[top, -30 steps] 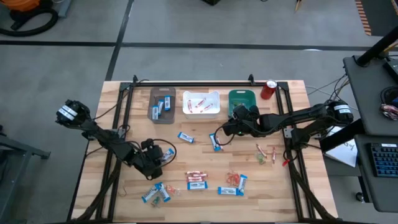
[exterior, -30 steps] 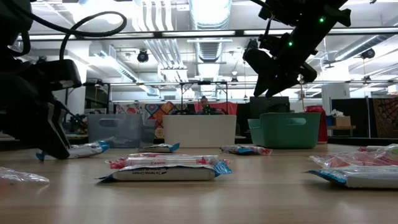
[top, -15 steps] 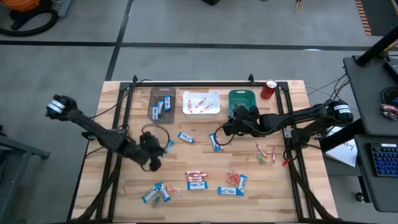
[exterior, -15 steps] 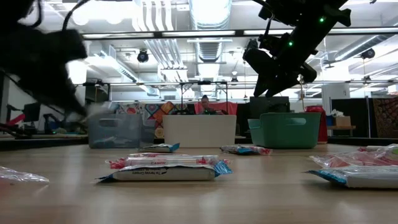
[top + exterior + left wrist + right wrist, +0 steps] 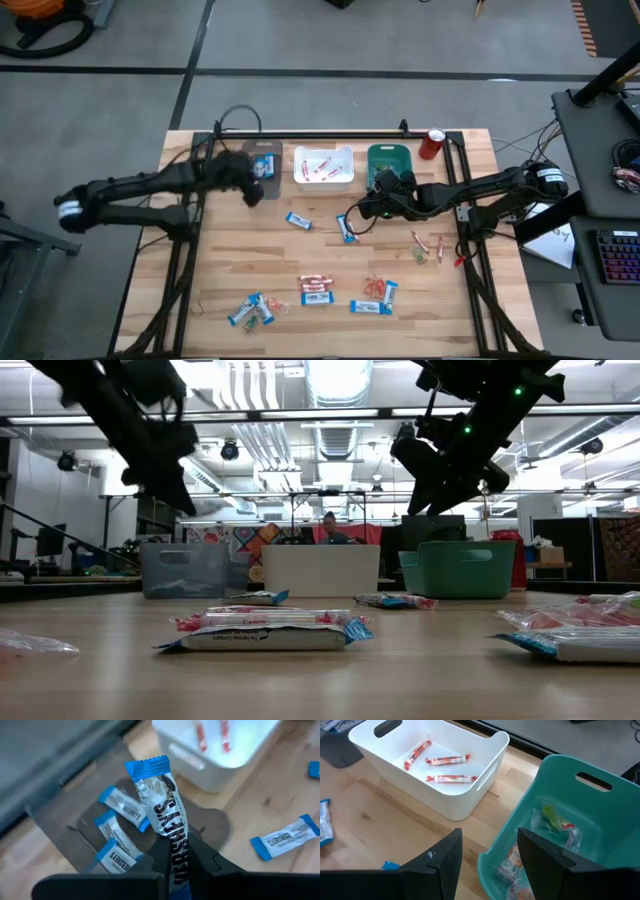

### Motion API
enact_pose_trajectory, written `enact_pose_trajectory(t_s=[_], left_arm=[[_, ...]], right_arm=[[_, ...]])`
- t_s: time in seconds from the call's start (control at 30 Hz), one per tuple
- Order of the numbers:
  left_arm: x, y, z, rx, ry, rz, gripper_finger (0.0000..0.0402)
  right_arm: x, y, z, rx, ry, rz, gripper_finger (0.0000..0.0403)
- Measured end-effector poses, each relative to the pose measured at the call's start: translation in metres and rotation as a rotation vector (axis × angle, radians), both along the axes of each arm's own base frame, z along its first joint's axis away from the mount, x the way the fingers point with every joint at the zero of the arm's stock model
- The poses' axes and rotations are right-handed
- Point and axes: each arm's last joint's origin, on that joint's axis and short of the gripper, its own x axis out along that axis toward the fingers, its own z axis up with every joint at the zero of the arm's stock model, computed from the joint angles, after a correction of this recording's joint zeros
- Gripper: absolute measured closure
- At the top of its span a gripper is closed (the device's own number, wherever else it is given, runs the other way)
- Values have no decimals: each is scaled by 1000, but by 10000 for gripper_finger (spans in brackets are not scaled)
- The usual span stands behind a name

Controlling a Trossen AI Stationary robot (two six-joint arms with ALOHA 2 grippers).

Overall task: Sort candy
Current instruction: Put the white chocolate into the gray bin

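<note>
My left gripper (image 5: 252, 182) is shut on a blue-and-white candy bar (image 5: 162, 795) and hangs over the near end of the grey bin (image 5: 260, 168). Three blue-and-white bars (image 5: 117, 832) lie in that bin. My right gripper (image 5: 378, 196) stands open in the air just in front of the teal bin (image 5: 580, 830), with nothing between its fingers. The white bin (image 5: 430, 765) holds three red-and-white bars (image 5: 447, 760). Loose candy lies flat on the table: blue-and-white bars (image 5: 298, 221), red-and-white bars (image 5: 316, 290) and orange-red twisted pieces (image 5: 375, 287). My left gripper pinches the blue-and-white bar between its two fingers, near the bar's end closest to the wrist (image 5: 177, 837). The fingers slant down from the table's left. The rest of the bar sticks out past the fingertips, twisted a little. It is lifted clear above the grey bin.
A red soda can (image 5: 432, 143) stands at the far right behind the teal bin. Wrapped sweets lie in the teal bin (image 5: 555, 825). More blue-and-white bars lie near the front edge (image 5: 250, 310) and at mid-table (image 5: 347, 230). A black frame rail (image 5: 310, 135) runs behind the bins.
My left gripper has risen from the table's near-left part with the blue-and-white bar. It has swung fast toward the far edge and has come over the grey bin, turning as it went. The bar has been lifted clear of the table.
</note>
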Motion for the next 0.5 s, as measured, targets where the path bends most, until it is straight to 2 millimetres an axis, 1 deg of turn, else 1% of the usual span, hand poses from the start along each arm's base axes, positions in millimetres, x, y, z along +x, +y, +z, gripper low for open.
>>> enact_pose_trajectory(t_s=[0.1, 0.2, 0.3, 0.5], left_arm=[[-4, 32, -8, -76, -42, 34, 388], [-9, 52, -18, -98, -31, 93, 380], [-10, 60, -23, -86, 1, 85, 362], [-6, 62, -24, -73, 21, 63, 315]], right_arm=[[0, 4, 0, 5, -3, 12, 220], [0, 10, 0, 8, -7, 31, 220], [0, 15, 0, 16, -13, 48, 220], [2, 23, 1, 70, -36, 79, 220]])
